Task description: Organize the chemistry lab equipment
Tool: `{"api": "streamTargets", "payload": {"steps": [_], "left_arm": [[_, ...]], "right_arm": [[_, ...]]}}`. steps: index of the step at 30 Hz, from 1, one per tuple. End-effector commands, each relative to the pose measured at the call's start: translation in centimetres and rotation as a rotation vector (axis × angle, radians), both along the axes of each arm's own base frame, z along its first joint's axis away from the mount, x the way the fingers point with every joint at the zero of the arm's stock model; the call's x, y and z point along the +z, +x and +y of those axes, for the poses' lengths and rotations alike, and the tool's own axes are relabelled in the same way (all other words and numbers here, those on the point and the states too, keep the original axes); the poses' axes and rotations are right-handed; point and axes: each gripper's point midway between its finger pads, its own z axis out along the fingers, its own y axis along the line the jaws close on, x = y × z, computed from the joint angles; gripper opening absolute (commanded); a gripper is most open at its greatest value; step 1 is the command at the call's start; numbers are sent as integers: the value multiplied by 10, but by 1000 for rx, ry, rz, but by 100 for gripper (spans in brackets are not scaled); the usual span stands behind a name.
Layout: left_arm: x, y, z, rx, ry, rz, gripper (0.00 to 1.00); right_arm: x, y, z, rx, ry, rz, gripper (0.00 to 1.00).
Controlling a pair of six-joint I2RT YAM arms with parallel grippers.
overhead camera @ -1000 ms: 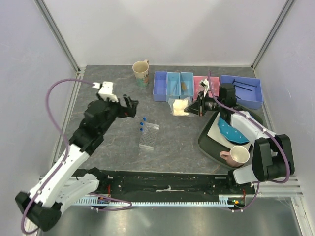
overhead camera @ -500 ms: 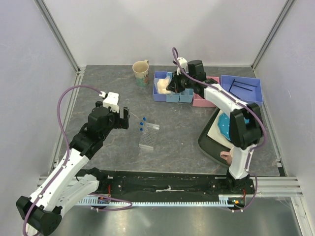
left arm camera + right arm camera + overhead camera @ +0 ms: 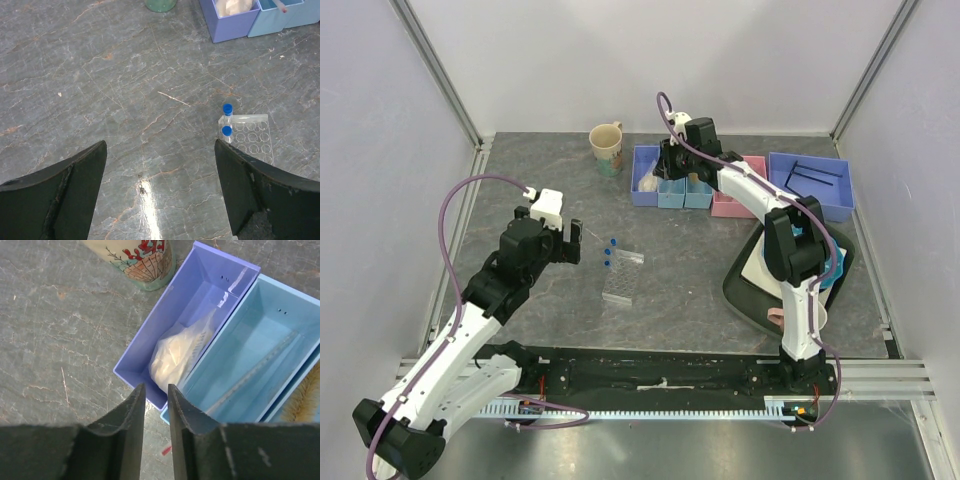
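The bag of pale powder (image 3: 177, 357) lies inside the purple bin (image 3: 227, 256), at the bin's near end; it also shows in the top view (image 3: 646, 180). My right gripper (image 3: 156, 389) hovers just above that bin (image 3: 646, 172) with its jaws a narrow gap apart and nothing between them. The clear plastic tube rack (image 3: 623, 275) lies mid-table with three blue-capped tubes (image 3: 610, 247) at its far end. My left gripper (image 3: 575, 240) is wide open and empty, left of the rack (image 3: 252, 135) and tubes (image 3: 227, 109). The flask is out of view.
A cream mug (image 3: 607, 147) stands left of the purple bin. Light blue bins (image 3: 685, 180), a pink bin (image 3: 730, 200) and a blue bin with black wire pieces (image 3: 815, 175) line the back. A dark tray (image 3: 740, 285) holds a blue plate (image 3: 830, 270) and a pink mug (image 3: 775, 318).
My right gripper carried the powder bag from beside the tray to the purple bin and let it go there. My left arm drew back slightly.
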Motion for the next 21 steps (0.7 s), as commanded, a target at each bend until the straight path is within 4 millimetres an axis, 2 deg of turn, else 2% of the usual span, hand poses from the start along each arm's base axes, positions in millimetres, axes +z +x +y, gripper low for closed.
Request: {"api": "streamTargets", "payload": {"steps": [1,4,5,6,7,8,9,10,11,12,14,16,17,18,19,20,21], "left_arm": [[7,1,4,-1,22,-31,94],[8,1,4,-1,20,-35,94],[9,1,4,0,18,-39,94],[10,1,5,2,17,-43,94],[12,0,5,3,14,-50,94],[13,0,6,3,12,-53,94],[14,-1,5,1,8,-58,94],[16,-1,5,-1,3,-67,95],[18,-2,4,-7,-4,-71,95],[21,-2,3,-12,-18,-81,96],[27,-5,1,-24,-55,-101,100],[34,-4,3,-19,-95,-119,100],[38,-6,-2,-46,-128,-125,100],[42,-6,-2,-47,-150,-136,100],[50,-2,5,-19,-179,-154,100],[56,-5,-3,-58,-240,-146,100],[59,-3,-7,-83,-273,-133,100]], "right_arm": [[17,8,14,50,20,-54,36],[37,4,16,93,14,-103,45],[57,2,14,109,4,-157,48],[66,-2,11,130,-12,-182,53],[77,-7,10,153,-22,-210,64],[99,-17,5,182,-38,-266,70],[107,-24,-1,220,-81,-311,75],[113,-30,-6,242,-106,-339,87],[126,-44,-17,247,-124,-372,96],[133,-45,-29,227,-171,-417,98],[145,-61,-55,171,-204,-449,98],[156,-57,-90,7,-178,-432,98],[168,-64,-107,-58,-146,-426,98],[174,-61,-134,-131,-125,-417,98],[180,-65,-147,-182,-84,-405,98],[195,-77,-167,-236,-72,-440,98],[203,-83,-177,-277,-83,-459,98]]}}
